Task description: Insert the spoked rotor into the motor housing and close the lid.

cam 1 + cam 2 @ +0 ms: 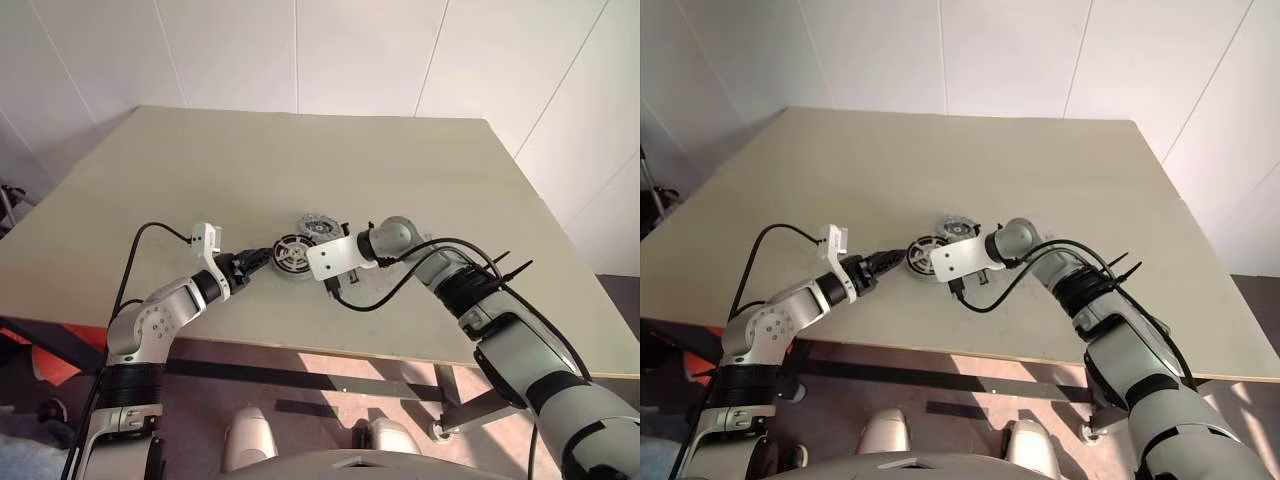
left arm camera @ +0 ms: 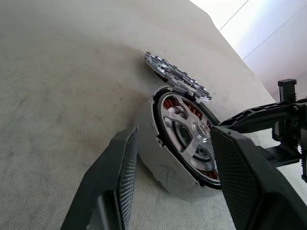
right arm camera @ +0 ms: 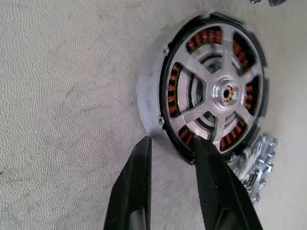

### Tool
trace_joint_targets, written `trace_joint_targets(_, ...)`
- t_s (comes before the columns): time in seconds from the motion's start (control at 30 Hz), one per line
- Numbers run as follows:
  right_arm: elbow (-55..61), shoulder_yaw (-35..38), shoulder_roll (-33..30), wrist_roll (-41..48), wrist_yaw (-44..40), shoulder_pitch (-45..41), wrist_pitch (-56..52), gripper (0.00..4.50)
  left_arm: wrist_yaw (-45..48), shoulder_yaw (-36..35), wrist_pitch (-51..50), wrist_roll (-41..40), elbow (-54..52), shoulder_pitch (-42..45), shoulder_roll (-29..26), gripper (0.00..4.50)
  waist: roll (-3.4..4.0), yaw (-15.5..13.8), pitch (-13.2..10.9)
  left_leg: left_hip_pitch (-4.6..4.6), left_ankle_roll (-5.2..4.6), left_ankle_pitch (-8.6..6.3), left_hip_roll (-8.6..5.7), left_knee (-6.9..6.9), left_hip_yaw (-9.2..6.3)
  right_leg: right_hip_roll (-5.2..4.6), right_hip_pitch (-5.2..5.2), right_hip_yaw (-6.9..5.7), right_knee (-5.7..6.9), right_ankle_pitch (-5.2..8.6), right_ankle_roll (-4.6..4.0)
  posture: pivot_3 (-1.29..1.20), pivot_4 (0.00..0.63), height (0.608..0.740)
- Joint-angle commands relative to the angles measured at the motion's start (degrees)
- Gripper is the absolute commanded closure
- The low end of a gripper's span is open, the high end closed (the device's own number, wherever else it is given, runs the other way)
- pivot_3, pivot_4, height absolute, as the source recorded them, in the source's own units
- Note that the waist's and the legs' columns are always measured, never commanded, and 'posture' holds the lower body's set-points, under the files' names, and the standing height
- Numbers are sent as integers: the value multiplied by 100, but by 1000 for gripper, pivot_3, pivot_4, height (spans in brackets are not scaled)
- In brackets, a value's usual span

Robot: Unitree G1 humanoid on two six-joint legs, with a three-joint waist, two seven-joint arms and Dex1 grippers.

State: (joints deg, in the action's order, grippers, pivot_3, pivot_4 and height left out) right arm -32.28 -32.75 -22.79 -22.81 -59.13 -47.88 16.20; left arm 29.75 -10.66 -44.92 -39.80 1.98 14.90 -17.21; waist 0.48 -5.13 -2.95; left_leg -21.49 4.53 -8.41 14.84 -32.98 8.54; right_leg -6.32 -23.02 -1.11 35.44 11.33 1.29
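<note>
— Now, start with the biggest item and work down.

— Table [image 1: 300, 160] first: a pale top carrying everything. Both arms reach in over its near edge and meet around the parts near the middle.

— Contents of the motor housing?

— The motor housing [image 2: 160, 165] rests on the table with its open face up. The spoked rotor [image 3: 216, 88] is seated inside it, black rim level with the wall, and copper windings show between the spokes.

— And the lid?

— The lid [image 2: 176, 76] lies on the table just beyond the housing, not on it. One edge looks propped against the housing; whether they truly touch I cannot tell. The right wrist view shows it partly hidden behind the housing.

— Left gripper?

— The left gripper [image 2: 175, 163] points roughly level at the housing. Its fingers [image 2: 122, 167] stand apart on either side of the wall, gaps visible, gripping nothing.

— Right gripper?

— The right gripper [image 3: 172, 158] comes in from the other side, angled downward. Its fingers are close together with a narrow gap. One tip overlaps the rotor's rim; the other is over bare table. Nothing sits between them. From the head views the tips are hidden behind the wrist bracket.
</note>
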Motion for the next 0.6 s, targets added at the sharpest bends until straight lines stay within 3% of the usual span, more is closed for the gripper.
trace_joint_targets(0.03,73,-53,-3,-29,-103,55,31,4032,31,-48,108,36,-65,84,-16,1971,0,14,0,0,0,0,0,1,0,0,0,0,-1,0,0,0,0,740)
trace_joint_targets(0.17,80,-11,-4,-36,-69,79,4,4032,37,-49,111,58,-41,103,-7,1971,0,38,0,-2,0,0,-1,0,0,-1,0,-1,-1,0,0,0,0,740)
trace_joint_targets(0.2,84,-1,-2,-27,-69,86,-11,4397,41,-51,113,66,-34,106,-3,1971,0,41,0,-3,-1,0,-2,-1,0,-2,1,0,-2,0,0,0,0,740)
trace_joint_targets(0.23,91,21,3,-16,-59,94,-43,4488,43,-53,114,73,-25,111,-2,1971,0,49,0,-3,-1,0,-2,-1,0,-2,1,0,-2,0,0,0,0,740)
trace_joint_targets(0.43,108,193,29,32,71,89,-406,4488,35,-60,127,97,17,133,9,1971,0,82,0,-1,-1,0,-1,-1,0,-1,1,0,-2,0,0,0,0,740)
trace_joint_targets(0.6,935,521,27,624,-437,287,-1452,4488,24,-59,156,119,37,110,35,1971,0,63,-1,-5,-1,0,-3,-1,0,-2,2,1,-2,0,1,0,0,740)
